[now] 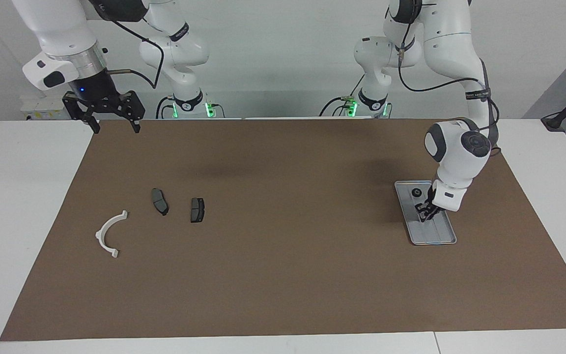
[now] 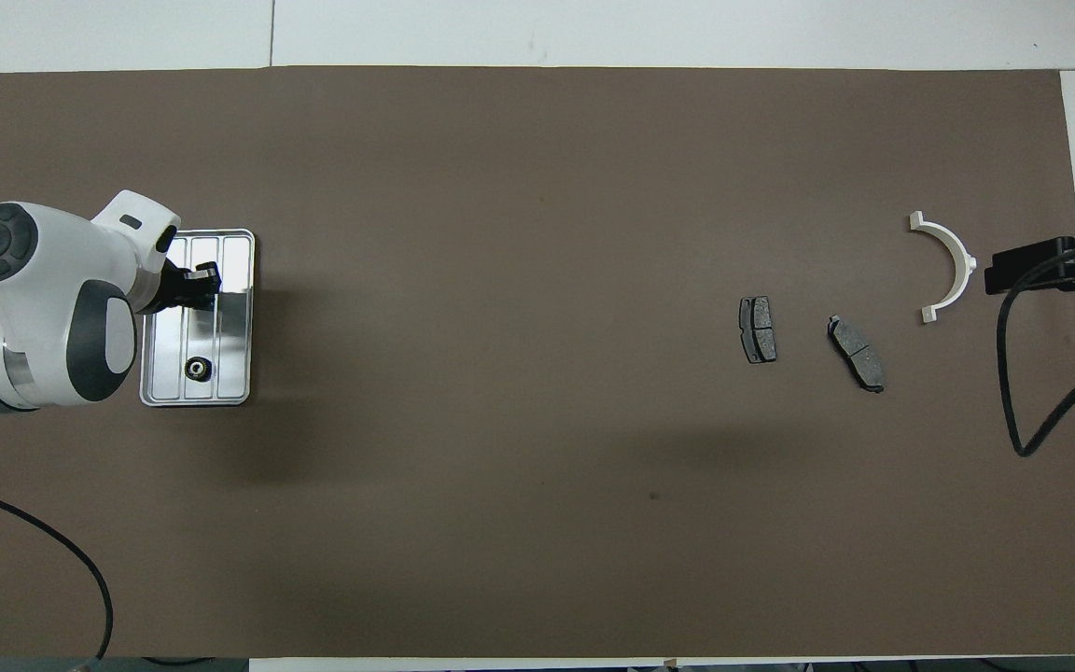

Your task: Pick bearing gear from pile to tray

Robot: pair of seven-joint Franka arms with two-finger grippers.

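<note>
Facing view, field notes. Brown mat [image 1: 283,275] over most of white counter [image 1: 27,196].

Silver tray [image 1: 435,235] on mat at left arm's end of counter, long axis running from robots' side outward.

Well apart from tray, toward right arm's end of counter: remains of pile, namely white arc bracket [image 1: 108,235] and two dark brake pads [image 1: 159,201] [image 1: 197,210], all flat on mat, none touching. No small round pieces seen among them.

One bearing gear [image 1: 416,192], small, black and round, lying in tray at its end nearer to robots.

Key relation: left tool [image 1: 424,212] low over middle of tray, wrist nearly straight down; gear just beside it, along tray's long axis, toward robots. Apart, not touching, as read from overhead view too. Left arm by far the nearer to tray.

Left tool: cannot tell whether open or closed, nor whether a second small piece sits in it; contact with tray floor likewise unclear.

Right tool [image 1: 117,129]: jaws spread wide, empty, raised over middle of mat's short edge at right arm's end, well apart from tray. Waiting.

Judgement: placing step under way or just ending; pile looks spent of gears.
</note>
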